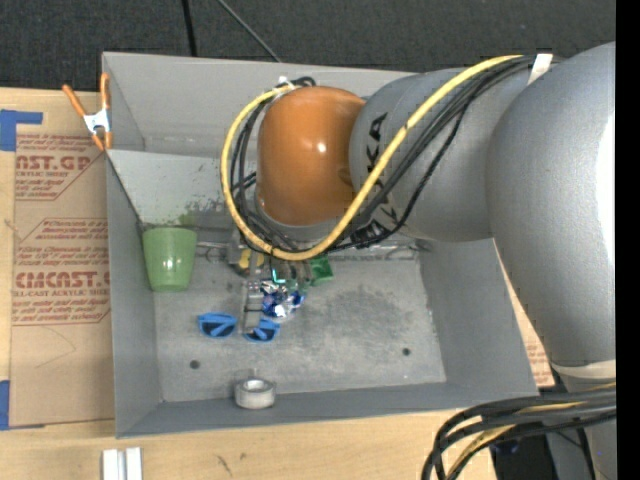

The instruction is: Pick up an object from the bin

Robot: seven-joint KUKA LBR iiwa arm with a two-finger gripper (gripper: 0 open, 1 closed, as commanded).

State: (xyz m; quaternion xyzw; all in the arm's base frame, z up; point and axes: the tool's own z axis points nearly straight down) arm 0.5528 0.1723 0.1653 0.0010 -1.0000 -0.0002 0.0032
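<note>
Just under the arm's [450, 168] cable-ringed orange wrist, our claw [272, 298] hangs by a crumpled blue piece [263, 330]; we cannot tell its opening.

Small blue crumpled thing [264, 330] flat on the bin [400, 353] floor, left of centre
</note>
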